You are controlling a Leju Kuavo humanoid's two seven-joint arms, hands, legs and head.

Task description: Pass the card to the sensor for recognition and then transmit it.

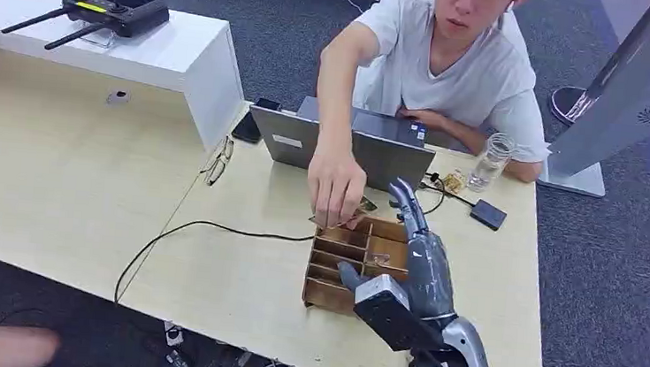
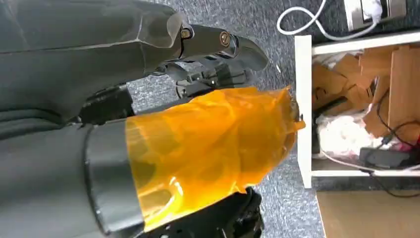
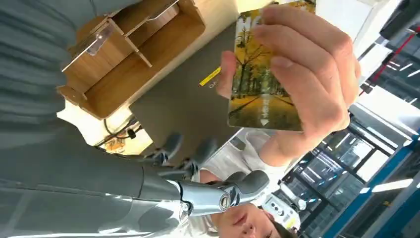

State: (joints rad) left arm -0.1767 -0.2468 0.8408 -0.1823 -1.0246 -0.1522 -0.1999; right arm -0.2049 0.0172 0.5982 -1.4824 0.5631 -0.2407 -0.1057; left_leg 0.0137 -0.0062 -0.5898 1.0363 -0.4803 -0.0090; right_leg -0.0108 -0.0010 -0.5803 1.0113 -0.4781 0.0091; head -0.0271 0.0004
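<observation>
A person's hand (image 1: pixel 336 183) holds the card (image 1: pixel 359 208), printed with yellow autumn trees, just above the far edge of the wooden divider box (image 1: pixel 307 275). My right hand (image 1: pixel 414 245) lies over the box's right side with fingers stretched toward the card, not touching it. In the right wrist view the card (image 3: pixel 260 84) is pinched by the person's fingers (image 3: pixel 307 74), my fingertips (image 3: pixel 218 193) are spread apart from it, and the box (image 3: pixel 148 54) is close by. My left hand (image 2: pixel 198 124), beside a thick grey part wrapped in orange tape, hangs over grey carpet holding nothing.
A grey laptop (image 1: pixel 290 140) stands behind the box, with a glass jar (image 1: pixel 492 161) and a small black box (image 1: pixel 488 215) on a cable to its right. Glasses (image 1: pixel 219 161), a phone (image 1: pixel 247 126) and a black cable (image 1: pixel 193 225) lie left. The person sits across the table.
</observation>
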